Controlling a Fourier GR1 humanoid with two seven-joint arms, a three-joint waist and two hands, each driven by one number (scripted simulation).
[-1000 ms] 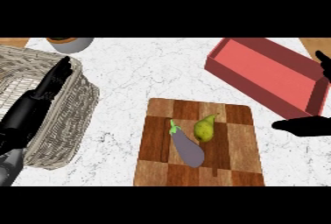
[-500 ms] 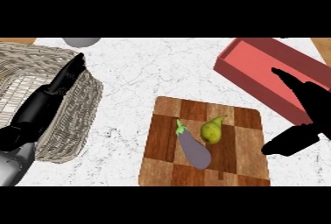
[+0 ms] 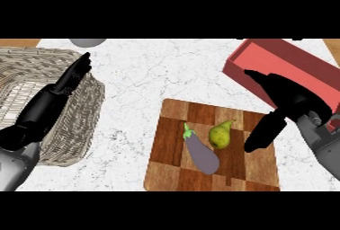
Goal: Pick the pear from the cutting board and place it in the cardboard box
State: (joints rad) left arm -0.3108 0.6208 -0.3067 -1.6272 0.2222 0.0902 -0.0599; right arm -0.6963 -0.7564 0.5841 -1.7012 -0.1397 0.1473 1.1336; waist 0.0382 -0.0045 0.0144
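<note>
A yellow-green pear (image 3: pixel 220 135) lies on the wooden cutting board (image 3: pixel 232 175), right beside a purple eggplant (image 3: pixel 201 153). My right hand (image 3: pixel 292 99) hovers open just right of the pear, fingers and thumb spread, the thumb pointing down toward the board's right edge. It touches nothing. The box (image 3: pixel 289 62) shows as a reddish open tray at the upper right, partly hidden behind that hand. My left hand (image 3: pixel 54 96) stays open over the wicker basket at the left.
A woven wicker basket (image 3: pixel 86 121) fills the left side of the white marble counter. A grey bowl (image 3: pixel 88 42) peeks in at the top edge. Bare counter lies between basket and board.
My right hand has come in from the right edge toward the pear and now hangs over the board's right side. The view has shifted slightly. The pear and eggplant have not moved.
</note>
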